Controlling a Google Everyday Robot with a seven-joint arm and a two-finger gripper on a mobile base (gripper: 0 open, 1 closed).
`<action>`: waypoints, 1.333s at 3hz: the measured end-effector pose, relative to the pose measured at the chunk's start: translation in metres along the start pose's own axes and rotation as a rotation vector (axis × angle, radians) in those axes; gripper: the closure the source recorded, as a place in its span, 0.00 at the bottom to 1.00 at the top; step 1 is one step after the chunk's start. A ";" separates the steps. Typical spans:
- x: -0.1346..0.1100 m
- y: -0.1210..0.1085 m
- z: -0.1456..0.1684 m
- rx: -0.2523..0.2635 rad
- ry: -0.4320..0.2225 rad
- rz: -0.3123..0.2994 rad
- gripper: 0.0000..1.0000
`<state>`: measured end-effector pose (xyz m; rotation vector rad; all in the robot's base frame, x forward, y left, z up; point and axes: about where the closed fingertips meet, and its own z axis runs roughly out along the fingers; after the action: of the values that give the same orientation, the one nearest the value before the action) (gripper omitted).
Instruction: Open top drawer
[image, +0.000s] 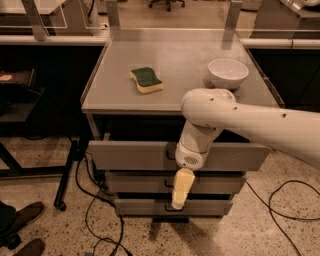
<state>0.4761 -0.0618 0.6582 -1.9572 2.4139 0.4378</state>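
Observation:
The top drawer (130, 156) is the wide grey metal front just under the tabletop; it stands partly pulled out, with a dark gap above it. Its small dark wire handle (169, 152) shows at the centre, mostly hidden behind my white wrist. My gripper (181, 192) is yellowish and hangs straight down from the wrist, in front of the middle drawer (135, 182) and reaching to the bottom drawer (140, 206). My white arm comes in from the right across the top drawer's front.
On the steel tabletop (185, 55) lie a green-and-yellow sponge (146, 80) and a white bowl (228, 73). Cables (95, 210) trail on the floor to the left and right. A black wheeled frame leg (65, 180) and dark shoes (20, 225) are at left.

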 end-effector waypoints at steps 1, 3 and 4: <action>0.023 0.061 -0.018 -0.042 -0.025 0.022 0.00; 0.009 0.061 -0.043 0.013 -0.058 -0.003 0.00; -0.005 0.054 -0.052 0.035 -0.079 -0.029 0.00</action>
<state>0.4347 -0.0581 0.7210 -1.9204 2.3268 0.4598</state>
